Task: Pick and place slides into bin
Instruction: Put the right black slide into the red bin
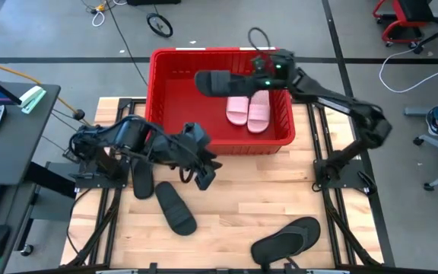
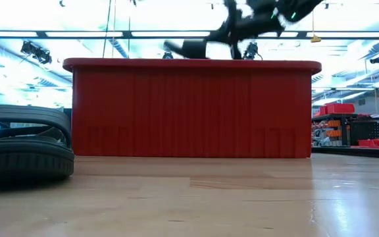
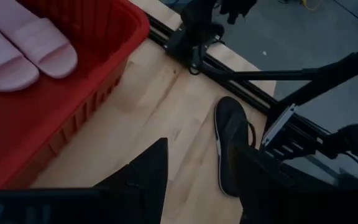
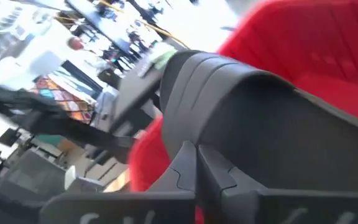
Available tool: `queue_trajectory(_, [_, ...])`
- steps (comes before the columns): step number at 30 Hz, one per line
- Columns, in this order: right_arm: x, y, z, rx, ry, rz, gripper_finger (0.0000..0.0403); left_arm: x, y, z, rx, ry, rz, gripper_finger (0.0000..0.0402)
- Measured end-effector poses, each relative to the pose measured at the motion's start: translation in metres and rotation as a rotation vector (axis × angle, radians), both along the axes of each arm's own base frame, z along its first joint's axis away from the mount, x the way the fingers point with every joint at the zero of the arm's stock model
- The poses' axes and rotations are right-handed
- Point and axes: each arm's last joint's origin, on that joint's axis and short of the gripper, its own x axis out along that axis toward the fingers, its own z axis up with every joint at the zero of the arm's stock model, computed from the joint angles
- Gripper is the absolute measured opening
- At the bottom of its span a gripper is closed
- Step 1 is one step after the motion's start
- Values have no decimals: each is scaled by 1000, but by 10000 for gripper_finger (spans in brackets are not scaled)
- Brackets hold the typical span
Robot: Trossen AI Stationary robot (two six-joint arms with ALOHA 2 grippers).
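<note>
Right gripper [image 1: 251,78] hangs over the red bin [image 1: 166,114], pinching a black slide [image 1: 223,81] that it holds level above the bin's inside, clear of the floor of the bin. In the right wrist view the fingers [image 4: 219,174] are pressed close together on the edge of that slide [image 4: 260,118], with the bin's red wall [image 4: 309,37] behind it. In the low view the held slide [image 2: 193,47] sits just above the bin's rim [image 2: 189,64].

Two pale pink slides [image 1: 248,109] lie side by side on the bin floor, toward its right half, below and just right of the held one. They also show in the left wrist view [image 3: 23,50], inside the bin.

Left gripper [image 1: 204,173] is over the table [image 1: 265,198] just in front of the bin's near wall, its fingers [image 3: 148,177] spread apart and holding nothing.

Three black slides lie on the table outside the bin: one [image 1: 141,180] near the left arm, one [image 1: 176,207] just right of it and nearer the front edge, and one [image 1: 286,239] at the front right, well apart from the other two. The left wrist view shows a black slide [image 3: 232,143] lying on the table beyond the spread fingers.
</note>
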Motion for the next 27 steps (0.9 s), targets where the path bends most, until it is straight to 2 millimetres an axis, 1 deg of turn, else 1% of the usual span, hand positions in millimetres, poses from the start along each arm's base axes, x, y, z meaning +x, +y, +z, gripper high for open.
queue_trajectory(2, [11,-12,-21,45,34,-13,0,1,5,0,1,2,13,172])
queue_trajectory(5, [26,-24,-50,87,69,-10,0,3,11,0,-2,-1,39,172])
queue_trajectory(9, [47,-28,-80,150,78,32,0,4,16,0,-1,-2,59,172])
queue_trajectory(13, [66,-26,-101,177,52,48,0,4,17,0,-1,-1,61,172])
queue_trajectory(15, [74,-27,-108,189,24,53,0,4,17,0,-1,-2,60,172])
queue_trajectory(17, [82,-32,-112,205,19,52,0,4,17,0,0,-1,60,172])
queue_trajectory(22, [108,-44,-115,193,36,105,0,4,17,0,1,1,59,172])
queue_trajectory(24, [119,-44,-114,168,73,166,0,3,17,-1,4,7,58,172])
queue_trajectory(27, [130,-47,-112,134,193,180,0,3,17,-2,8,23,57,172])
